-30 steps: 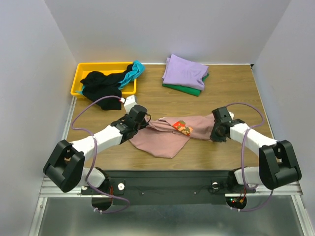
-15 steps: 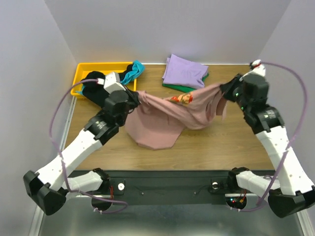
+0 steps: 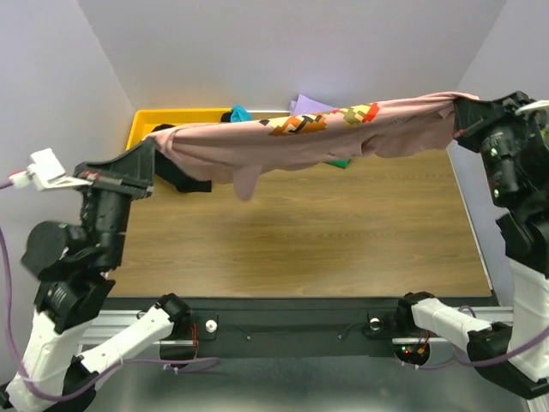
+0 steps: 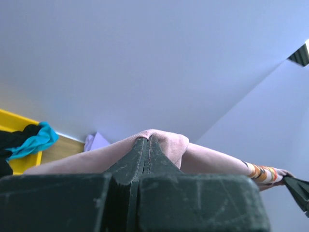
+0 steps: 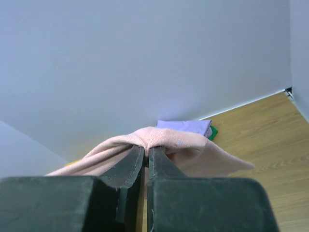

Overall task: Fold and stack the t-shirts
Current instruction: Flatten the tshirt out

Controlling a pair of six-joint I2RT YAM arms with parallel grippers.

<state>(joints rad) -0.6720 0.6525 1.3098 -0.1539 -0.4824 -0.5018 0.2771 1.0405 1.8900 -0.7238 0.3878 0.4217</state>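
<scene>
**Two arms stretch dusty-pink t-shirt (image 3: 309,137) over table (image 3: 343,240)**

The left gripper (image 3: 151,148) is clamped on one end of the dusty-pink t-shirt, high over the table's left side. The cloth spans the air above the table's far half, with a loose fold dangling midway. The right gripper (image 3: 459,113) is pinched tight on the other end above the table's right edge. Laying it flat likely calls for both arms to lower evenly, under tension, short of the folded lavender t-shirt (image 3: 307,105) at the table's far edge.

Saw a yellow bin (image 3: 171,114) at the far left corner of a brown wooden table (image 3: 343,232). Found plain pale walls (image 3: 257,51) standing behind the table and along both its sides.
</scene>
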